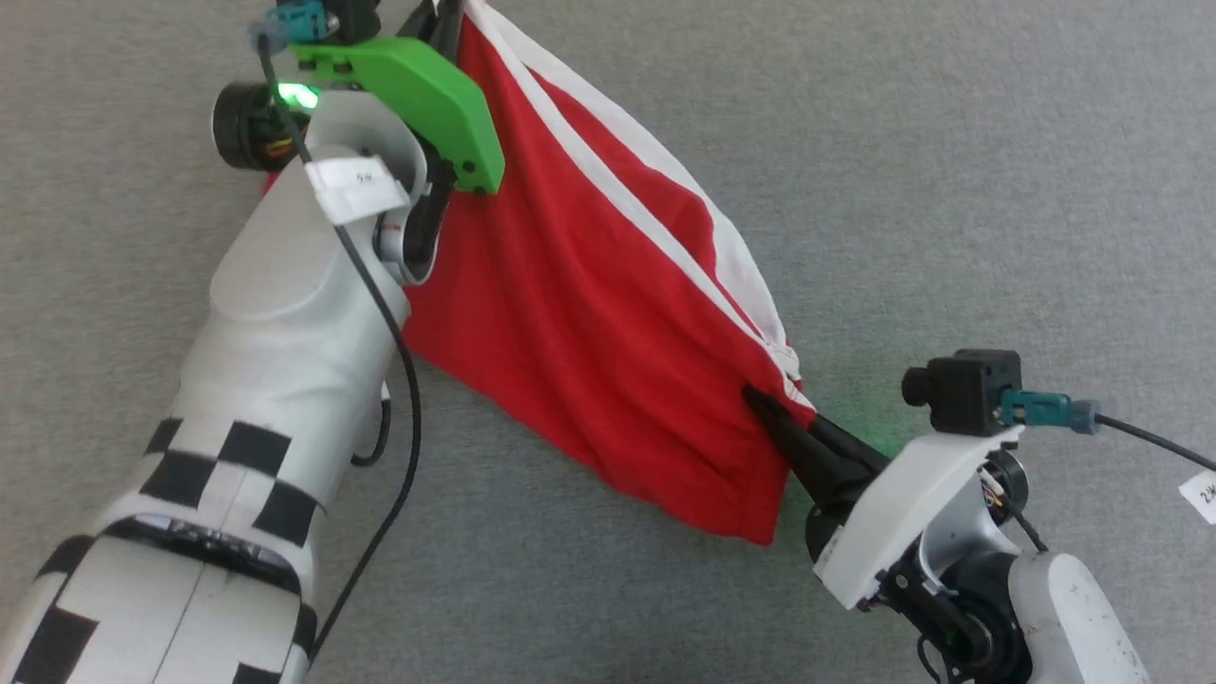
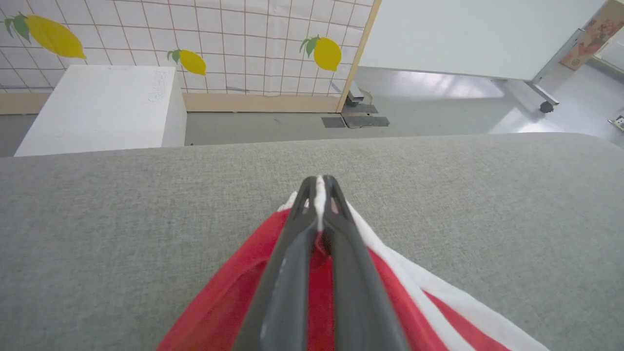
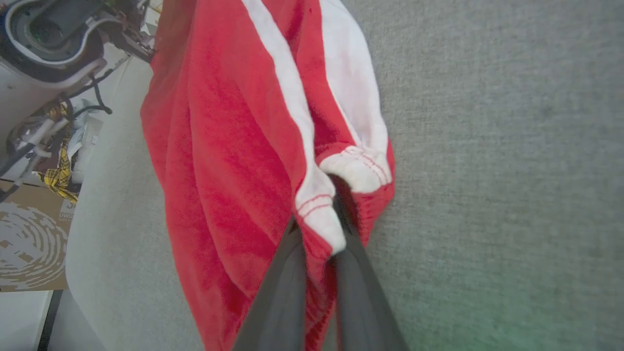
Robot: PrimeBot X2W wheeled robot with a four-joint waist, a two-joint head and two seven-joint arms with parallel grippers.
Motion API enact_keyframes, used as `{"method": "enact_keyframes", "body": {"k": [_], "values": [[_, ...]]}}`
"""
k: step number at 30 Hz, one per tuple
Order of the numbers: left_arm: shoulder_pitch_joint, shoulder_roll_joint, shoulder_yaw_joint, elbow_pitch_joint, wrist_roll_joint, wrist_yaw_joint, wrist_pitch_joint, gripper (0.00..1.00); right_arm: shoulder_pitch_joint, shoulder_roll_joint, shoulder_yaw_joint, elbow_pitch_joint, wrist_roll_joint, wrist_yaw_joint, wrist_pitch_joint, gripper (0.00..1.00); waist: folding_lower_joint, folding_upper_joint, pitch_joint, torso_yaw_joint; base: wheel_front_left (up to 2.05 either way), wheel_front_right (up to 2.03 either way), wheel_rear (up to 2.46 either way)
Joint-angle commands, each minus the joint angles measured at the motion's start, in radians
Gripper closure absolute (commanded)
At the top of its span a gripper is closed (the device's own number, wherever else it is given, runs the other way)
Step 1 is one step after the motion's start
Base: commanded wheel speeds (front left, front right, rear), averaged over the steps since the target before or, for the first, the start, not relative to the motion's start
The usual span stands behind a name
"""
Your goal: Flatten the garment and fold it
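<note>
The garment (image 1: pixel 570 313) is bright red with white trim stripes. It hangs stretched between my two grippers above the grey fabric surface (image 1: pixel 950 171), its lower edge sagging. My left gripper (image 2: pixel 319 187) is shut on the garment (image 2: pixel 229 302) at its white-trimmed corner, at the top of the head view. My right gripper (image 1: pixel 760 399) is shut on the opposite white-trimmed corner of the garment (image 3: pixel 234 146), with cloth bunched around its fingers (image 3: pixel 287 287). The tips of the right gripper (image 3: pixel 319 229) are hidden in the folds.
Beyond the grey surface's far edge (image 2: pixel 312 144) stand a white box (image 2: pixel 102 107), a tiled wall panel with lemon pictures (image 2: pixel 195 44) and a white board on wheels (image 2: pixel 468 34). A cardboard box (image 3: pixel 29 234) sits beside the surface in the right wrist view.
</note>
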Motion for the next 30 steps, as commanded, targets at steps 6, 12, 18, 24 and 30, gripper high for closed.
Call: {"method": "enact_keyframes", "body": {"k": [6,12,18,24,30], "values": [[-0.069,0.006,-0.010,0.092,0.013,-0.004,0.012,1.00,-0.021,0.002,0.017,0.017,0.016,-0.001,-0.013,1.00,-0.0001,0.0000,0.047,-0.041,0.00,0.00,0.00],[-0.096,-0.002,-0.009,0.161,0.002,0.000,0.029,0.55,-0.022,0.002,0.022,0.021,0.027,-0.001,-0.013,0.95,-0.0001,0.0000,0.049,-0.045,0.00,0.00,0.00],[-0.109,-0.011,-0.012,0.203,-0.004,-0.001,0.017,0.00,-0.016,0.002,0.013,0.020,0.035,-0.001,-0.010,0.00,-0.0001,0.0000,0.031,-0.031,0.00,0.00,0.00],[-0.117,-0.013,-0.032,0.217,0.013,-0.013,-0.043,0.00,0.004,0.002,-0.025,0.006,0.016,-0.001,-0.002,0.00,-0.0001,0.0000,-0.018,-0.003,0.00,0.00,0.00],[-0.110,-0.001,-0.085,0.191,0.072,-0.033,-0.130,0.00,0.048,0.002,-0.103,-0.024,-0.058,-0.001,0.012,0.00,-0.0001,0.0000,-0.085,0.028,0.00,0.00,0.00]]}}
